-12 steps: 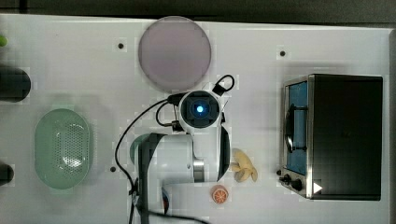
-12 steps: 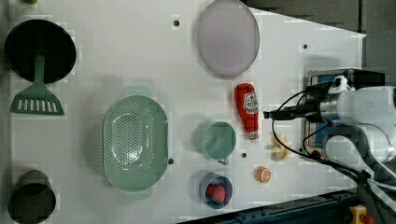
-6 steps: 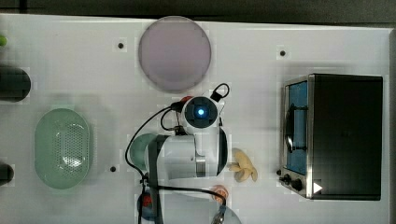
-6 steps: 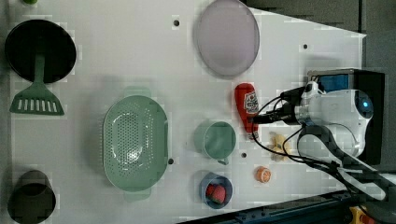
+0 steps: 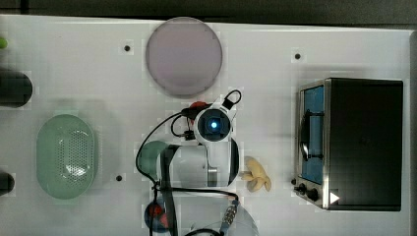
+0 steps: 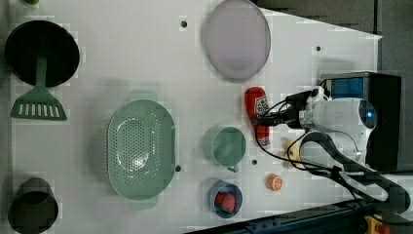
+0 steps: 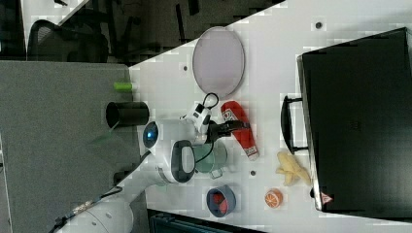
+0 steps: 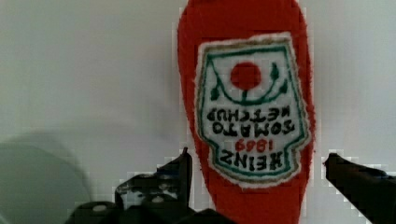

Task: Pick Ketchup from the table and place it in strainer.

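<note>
Black two-finger gripper spread wide, empty, hovering over the slim red Ketchup bottle with white-and-green label; one finger shows on each side of the bottle, neither clearly touching it. Ketchup lies flat on the white table. Small round green cup sits just beside the gripper and the bottle's cap end, the closest obstacle. Large round grey-lilac plate is near, past the bottle's base end. Pale mint-green oval perforated strainer is well apart, beyond the cup. Peeled banana and orange slice near; small blue bowl with red berries beyond the cup. Black toaster oven behind the arm.
</note>
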{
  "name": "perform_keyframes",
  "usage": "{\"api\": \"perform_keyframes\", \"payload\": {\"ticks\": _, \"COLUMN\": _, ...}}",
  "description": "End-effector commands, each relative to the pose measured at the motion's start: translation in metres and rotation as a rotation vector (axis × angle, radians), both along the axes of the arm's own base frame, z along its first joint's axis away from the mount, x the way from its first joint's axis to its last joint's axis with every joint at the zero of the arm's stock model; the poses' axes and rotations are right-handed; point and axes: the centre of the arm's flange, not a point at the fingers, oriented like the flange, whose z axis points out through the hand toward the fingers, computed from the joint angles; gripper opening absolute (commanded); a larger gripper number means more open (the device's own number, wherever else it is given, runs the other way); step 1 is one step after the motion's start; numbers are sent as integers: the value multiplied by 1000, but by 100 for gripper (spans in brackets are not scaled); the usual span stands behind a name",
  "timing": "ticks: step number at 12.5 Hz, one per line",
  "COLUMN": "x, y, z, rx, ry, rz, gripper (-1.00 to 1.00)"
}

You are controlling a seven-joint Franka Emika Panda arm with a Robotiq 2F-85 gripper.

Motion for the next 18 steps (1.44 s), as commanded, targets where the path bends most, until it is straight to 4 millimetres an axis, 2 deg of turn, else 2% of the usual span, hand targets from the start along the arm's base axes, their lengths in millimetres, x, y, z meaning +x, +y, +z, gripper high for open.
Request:
{"api": "perform_keyframes", "payload": {"ticks": 1, "x": -1, "y": 3, "z": -3, "rx": 6, "ry": -4, "rz": 31, "gripper": 43}}
{"api": "perform_keyframes", "payload": {"ticks": 2, "x": 1, "y": 3, "z": 0, "rx": 6, "ry": -11, "rz": 32, "gripper": 21}}
{"api": "perform_keyframes", "payload": {"ticks": 4, "x": 7, "y": 1, "z": 15, "rx": 1, "ry": -41, "rz": 29, "gripper": 18}}
{"api": "perform_keyframes", "payload": {"ticks": 5, "x": 12, "y": 0, "z": 29, "rx": -3, "ry": -66, "rz": 28, "gripper": 18}}
{"api": "perform_keyframes", "payload": {"ticks": 9, "x": 20, "y": -8, "z": 110, "rx": -36, "ry": -83, "rz": 19, "gripper": 18}}
{"api": "perform_keyframes", "payload": {"ticks": 13, "x": 21, "y": -15, "z": 208, "rx": -70, "ry": -71, "rz": 3, "gripper": 18}}
{"api": "perform_keyframes", "payload": {"ticks": 15, "x": 15, "y": -9, "z": 247, "rx": -81, "ry": -30, "rz": 7, "gripper": 18}}
{"api": "perform_keyframes", "payload": {"ticks": 18, "x": 6, "y": 18, "z": 289, "rx": -81, "ry": 4, "rz": -31, "gripper": 18}}
